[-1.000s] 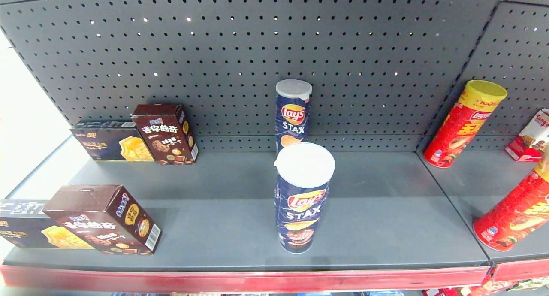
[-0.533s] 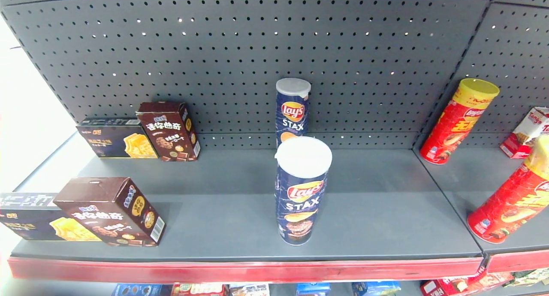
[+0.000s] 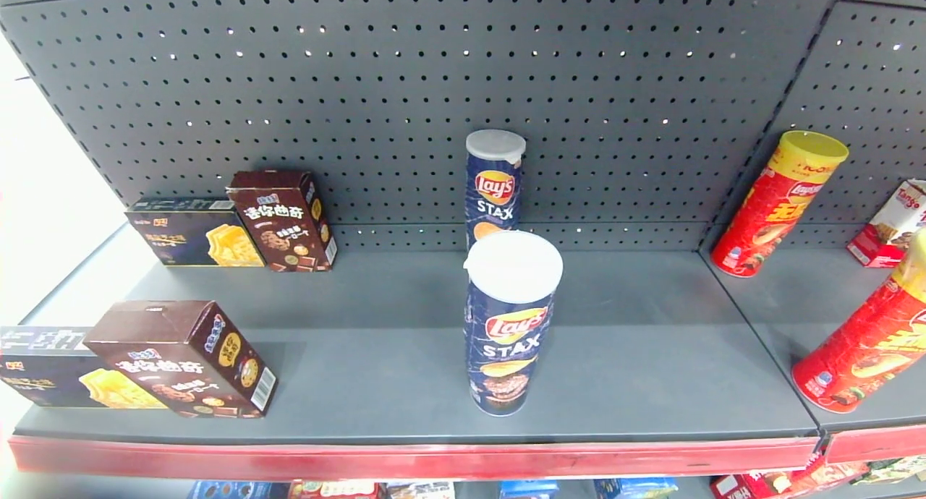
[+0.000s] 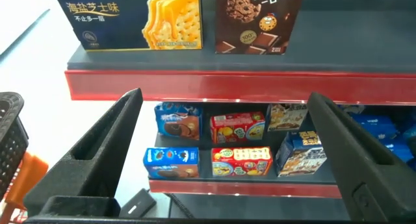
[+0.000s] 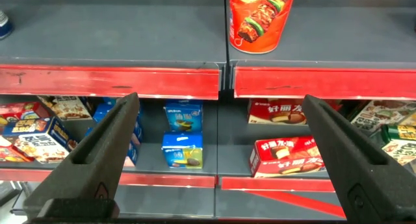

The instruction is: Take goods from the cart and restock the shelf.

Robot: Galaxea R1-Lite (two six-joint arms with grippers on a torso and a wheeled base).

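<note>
**Both grippers empty and facing the shelf; the cart is probably nearer the left arm**

Left gripper [image 4: 224,96] and right gripper [image 5: 220,99] both have their jaws wide apart with nothing between them. Both sit low and point at the shelf's red front lip [image 4: 260,84]. The shelf [image 3: 636,354] is part-stocked: a blue chip can [image 3: 510,325] stands upright at centre front, and a second blue chip can [image 3: 494,188] stands behind it against the pegboard. A cookie box [image 4: 257,19] is above the left gripper and a red chip can [image 5: 260,19] is above the right. A black mesh basket [image 4: 10,139], likely the cart, sits beyond one left finger and below lip level. My read is that the next pick means turning away from the shelf and reaching down towards the basket, left arm first. I can't tell what goods are in it.
</note>
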